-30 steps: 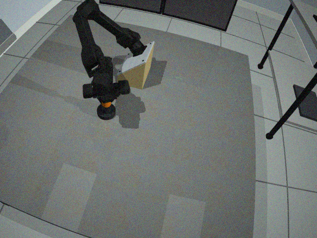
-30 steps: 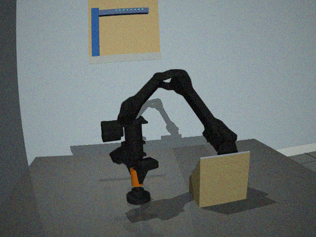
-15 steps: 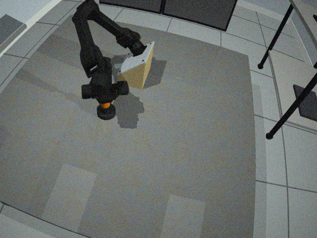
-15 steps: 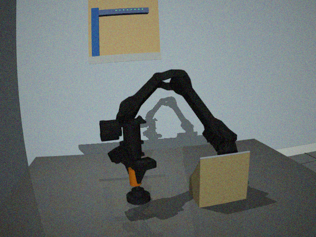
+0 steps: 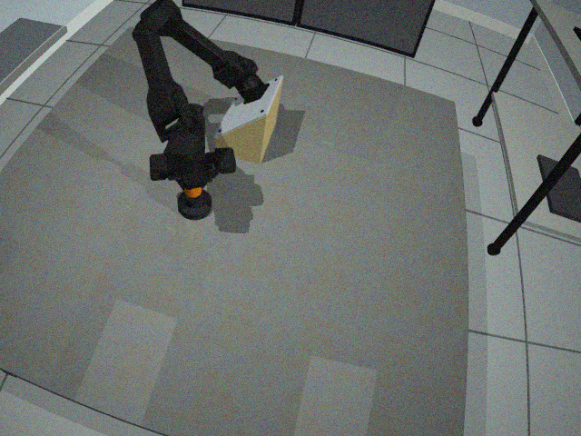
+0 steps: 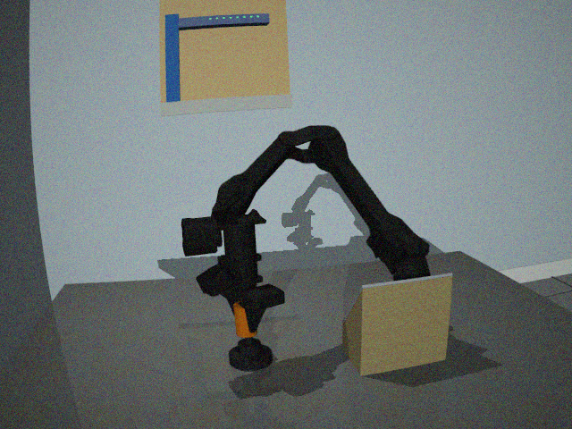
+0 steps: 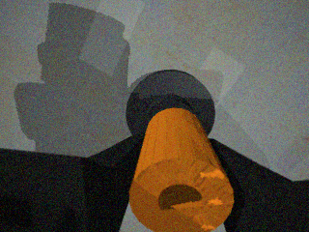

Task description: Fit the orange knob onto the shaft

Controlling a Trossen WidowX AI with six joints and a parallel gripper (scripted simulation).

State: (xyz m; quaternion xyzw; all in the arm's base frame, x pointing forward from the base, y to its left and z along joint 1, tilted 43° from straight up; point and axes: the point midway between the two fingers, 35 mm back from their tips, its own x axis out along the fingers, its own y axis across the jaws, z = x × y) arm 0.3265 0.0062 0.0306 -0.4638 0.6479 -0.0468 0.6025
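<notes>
The orange knob (image 5: 192,192) (image 6: 242,320) (image 7: 173,140) is a tall cylinder, tilted slightly in the exterior view. Its top, with a D-shaped hole, faces the wrist camera. My gripper (image 6: 246,323) is shut on the knob. The dark round pedestal (image 5: 194,209) (image 6: 250,357) (image 7: 145,103) stands on the table directly below the knob. In the exterior view the knob's lower end is just above the pedestal's raised middle, well above its wide base. The shaft is hidden, so I cannot tell whether its tip is inside the knob.
The arm's tan wedge-shaped base block (image 5: 243,141) (image 6: 404,323) with a pale top stands behind and to one side of the pedestal. The grey table top (image 5: 328,243) (image 6: 138,369) carries the arm's shadow beside the pedestal. Dark stand legs (image 5: 539,192) rise beyond the table's right edge.
</notes>
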